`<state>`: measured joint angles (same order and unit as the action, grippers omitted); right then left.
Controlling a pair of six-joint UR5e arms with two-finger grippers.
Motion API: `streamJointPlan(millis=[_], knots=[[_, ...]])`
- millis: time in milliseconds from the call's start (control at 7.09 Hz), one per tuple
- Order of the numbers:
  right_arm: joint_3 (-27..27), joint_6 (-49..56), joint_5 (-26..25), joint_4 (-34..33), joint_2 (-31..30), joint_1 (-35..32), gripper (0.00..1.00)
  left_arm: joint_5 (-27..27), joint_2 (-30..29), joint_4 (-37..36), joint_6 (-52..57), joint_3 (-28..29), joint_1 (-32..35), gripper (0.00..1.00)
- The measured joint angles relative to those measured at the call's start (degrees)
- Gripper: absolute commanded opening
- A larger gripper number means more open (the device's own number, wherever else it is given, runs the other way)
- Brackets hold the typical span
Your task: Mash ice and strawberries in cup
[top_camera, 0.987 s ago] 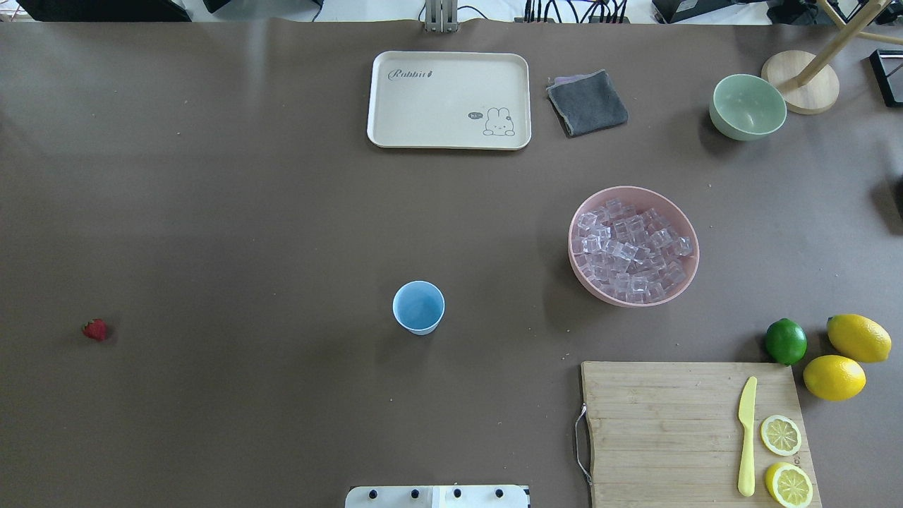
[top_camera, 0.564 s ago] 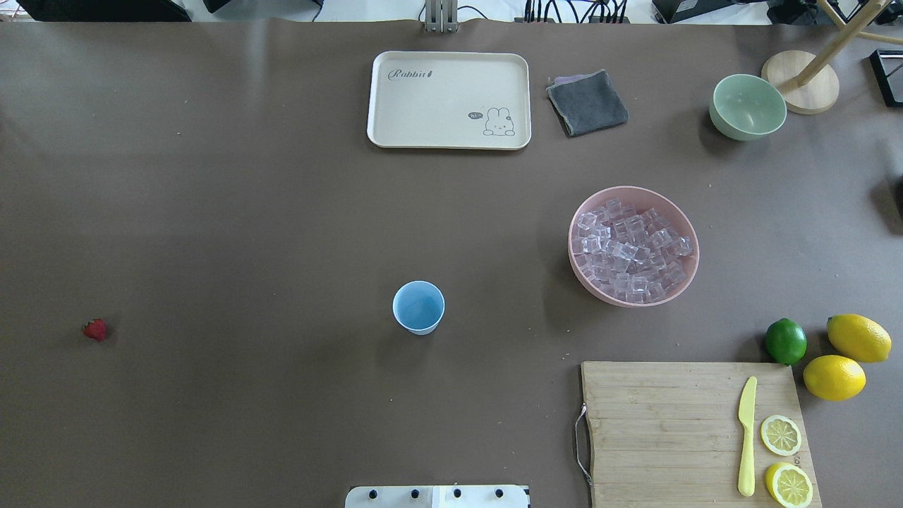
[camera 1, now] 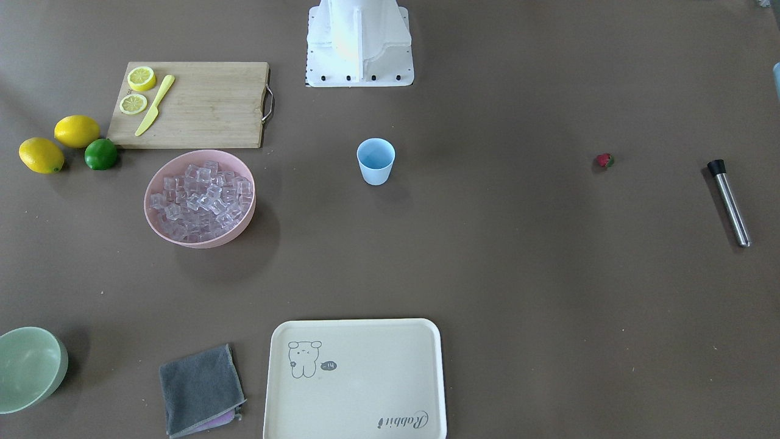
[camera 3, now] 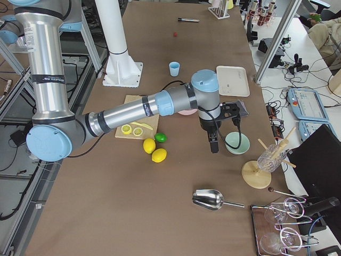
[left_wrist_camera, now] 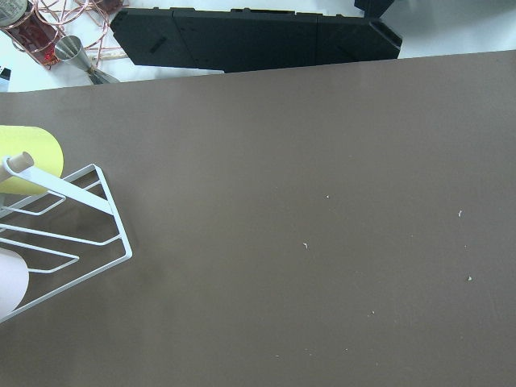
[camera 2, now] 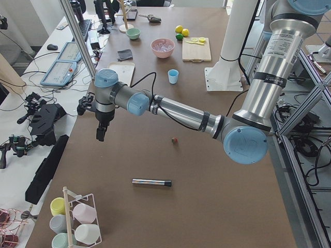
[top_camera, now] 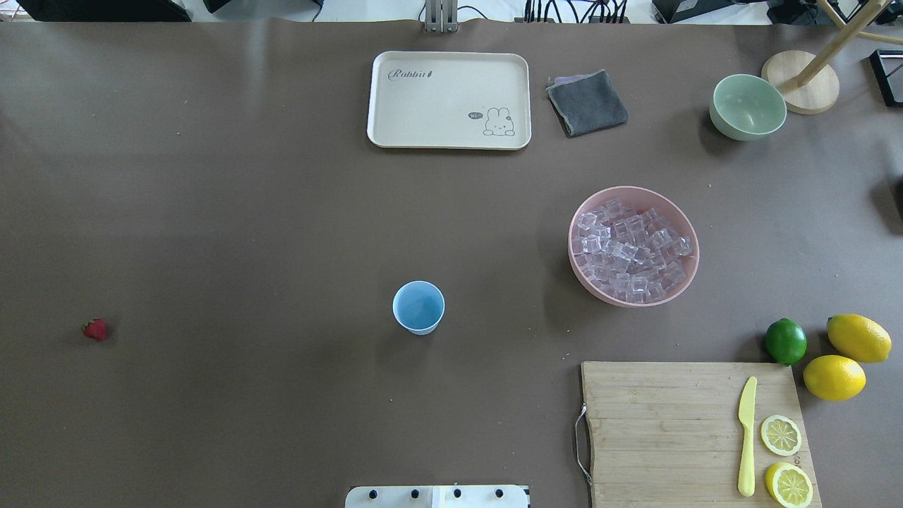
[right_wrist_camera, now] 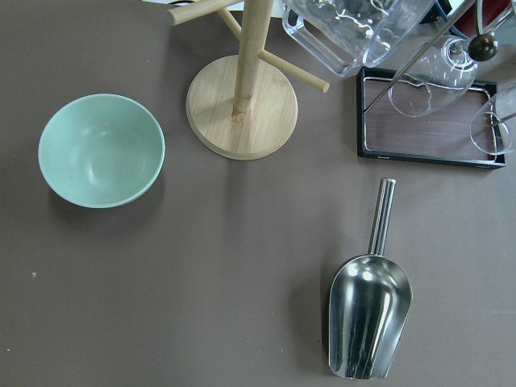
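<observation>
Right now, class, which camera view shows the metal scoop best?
The right wrist-mounted view: the metal scoop lies close and whole, bowl and handle clear. Exterior right shows it small; exterior left, at most a far speck; the rest miss it.

Bright, even light is filling every view. In the overhead view the bowl (top_camera: 614,300) is casting a soft shadow toward 8 o'clock, the cup (top_camera: 419,307) a fainter one. The scoop (right_wrist_camera: 369,318) is glinting with white glare in the right wrist view. Everything is showing sharp; verticals are leaning outward in the side views.
</observation>
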<state>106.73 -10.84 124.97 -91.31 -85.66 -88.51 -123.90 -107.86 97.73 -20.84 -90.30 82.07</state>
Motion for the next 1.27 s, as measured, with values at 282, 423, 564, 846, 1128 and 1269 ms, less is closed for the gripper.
streamJointPlan(millis=[282,423,564,846,1128,1269], knots=[[0.32,-0.05,0.04,0.05,0.09,0.00,1.00,-0.14,-0.08,0.00,-0.05,-0.10,0.05,0.98],[0.32,-0.06,0.20,0.07,0.24,0.00,1.00,-0.18,-0.12,0.00,-0.07,-0.12,0.08,0.98],[0.32,-0.06,0.28,0.07,0.35,0.00,1.00,-0.17,-0.14,0.00,-0.08,-0.13,0.09,0.98],[0.34,-0.14,0.27,-0.26,0.43,0.05,1.00,-0.10,-0.15,0.00,-0.08,-0.14,0.11,0.98],[0.62,-0.18,0.64,0.01,0.56,0.65,1.00,-0.07,-0.31,0.00,-0.08,-0.17,0.11,0.98],[1.46,-0.83,0.97,0.11,0.81,1.97,1.00,-0.16,-0.49,0.00,-0.10,-0.25,0.11,0.98]])
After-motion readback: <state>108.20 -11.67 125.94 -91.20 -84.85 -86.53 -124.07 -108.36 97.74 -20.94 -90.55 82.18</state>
